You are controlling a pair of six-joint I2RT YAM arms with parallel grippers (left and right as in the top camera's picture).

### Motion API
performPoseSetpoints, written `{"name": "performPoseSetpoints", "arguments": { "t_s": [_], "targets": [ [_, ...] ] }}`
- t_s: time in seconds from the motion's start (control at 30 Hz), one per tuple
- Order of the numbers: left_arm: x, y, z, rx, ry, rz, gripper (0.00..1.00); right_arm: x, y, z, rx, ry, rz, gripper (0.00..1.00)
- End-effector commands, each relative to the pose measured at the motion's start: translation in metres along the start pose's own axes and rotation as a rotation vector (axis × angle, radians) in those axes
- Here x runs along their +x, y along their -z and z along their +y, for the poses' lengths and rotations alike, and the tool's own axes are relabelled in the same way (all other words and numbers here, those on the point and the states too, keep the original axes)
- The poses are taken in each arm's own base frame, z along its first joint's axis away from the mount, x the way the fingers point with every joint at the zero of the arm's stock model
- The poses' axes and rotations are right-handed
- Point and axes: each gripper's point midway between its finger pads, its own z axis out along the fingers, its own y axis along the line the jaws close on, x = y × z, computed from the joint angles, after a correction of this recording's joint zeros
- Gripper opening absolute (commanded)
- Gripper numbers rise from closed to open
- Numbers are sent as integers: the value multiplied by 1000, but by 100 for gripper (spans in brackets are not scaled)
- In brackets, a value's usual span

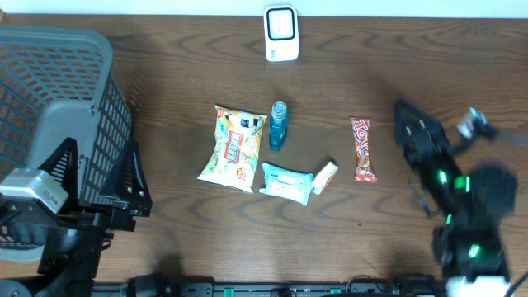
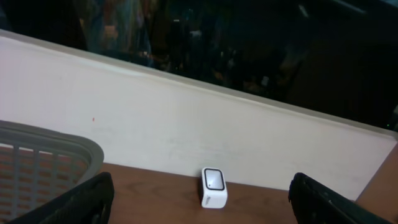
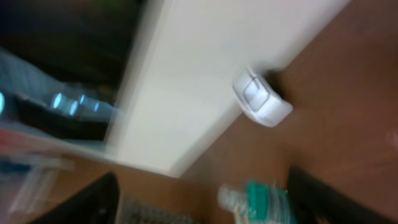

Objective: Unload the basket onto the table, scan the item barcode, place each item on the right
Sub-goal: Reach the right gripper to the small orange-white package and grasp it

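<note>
My left jaws (image 1: 101,157) are hanging released, gripping nothing, over the near rim of the grey basket (image 1: 49,49), which is crowding the left edge of the worktop (image 1: 165,82). My right jaws (image 3: 202,180) are also standing apart and holding nothing, though that wrist view is smeared. The white scanner (image 1: 280,33) is sitting upright at the far edge, against the pale wall (image 2: 186,124). The items are lying mid-worktop, well apart from it: a snack bag (image 1: 233,148), a teal bottle (image 1: 279,125) just beside it, a wipes pack (image 1: 286,181), a small white stick (image 1: 325,177) just beside the pack, and a red candy bar (image 1: 363,148) lying alone, nearest my right arm (image 1: 437,165). Bare wood is running between scanner and items.
</note>
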Motion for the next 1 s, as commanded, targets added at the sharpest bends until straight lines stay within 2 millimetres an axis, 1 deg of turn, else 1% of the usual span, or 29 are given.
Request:
{"name": "performPoseSetpoints", "arguments": {
  "t_s": [0.0, 0.1, 0.17, 0.2, 0.23, 0.27, 0.3, 0.33, 0.37, 0.4, 0.47, 0.53, 0.6, 0.63, 0.67, 0.73, 0.83, 0.87, 0.9, 0.97],
  "targets": [
    [-1, 1, -2, 11, 3, -3, 90, 12, -27, 4, 146, 136, 153, 75],
    [-1, 1, -2, 11, 3, -3, 90, 38, -39, -24, 454, 155, 314, 69],
    [-1, 1, -2, 11, 3, -3, 90, 58, -41, -42, 620, 192, 407, 71],
    [-1, 1, -2, 11, 3, -3, 90, 71, -43, -50, 690, 217, 461, 75],
    [-1, 1, -2, 11, 3, -3, 90, 82, -46, -55, 720, 231, 499, 82],
    [-1, 1, -2, 11, 3, -4, 90, 98, -53, -61, 742, 249, 549, 82],
    [-1, 1, -2, 12, 3, -3, 90, 115, -60, -69, 764, 264, 602, 78],
    [0, 1, -3, 15, 3, -2, 90, 127, -65, -76, 787, 280, 636, 73],
    [0, 1, -4, 18, 3, -1, 90, 137, -69, -84, 813, 296, 660, 77],
    [0, 1, -4, 23, 3, 0, 90, 146, -74, -95, 853, 318, 681, 73],
    [0, 1, -5, 28, 4, 2, 90, 160, -81, -117, 924, 345, 719, 47],
    [0, 2, -6, 32, 4, 1, 90, 170, -84, -134, 978, 345, 757, 24],
    [0, 4, -7, 34, 2, -3, 90, 178, -83, -151, 1046, 320, 783, 9],
    [-1, 5, -8, 35, 1, -7, 90, 179, -80, -157, 1078, 300, 785, 6],
    [-1, 6, -8, 36, 0, -9, 90, 180, -77, -163, 1119, 278, 780, 5],
    [-2, 6, -9, 36, -1, -11, 90, 178, -74, -166, 1148, 261, 765, 8],
    [-1, 6, -9, 36, -1, -11, 90, 173, -73, -162, 1144, 273, 747, 20],
    [-1, 6, -9, 36, -1, -11, 90, 172, -72, -161, 1141, 273, 745, 30],
    [-1, 6, -9, 36, -1, -11, 90, 172, -70, -160, 1143, 274, 747, 34],
    [-1, 6, -8, 36, -1, -10, 90, 171, -67, -159, 1148, 274, 749, 35]
  ]
}}
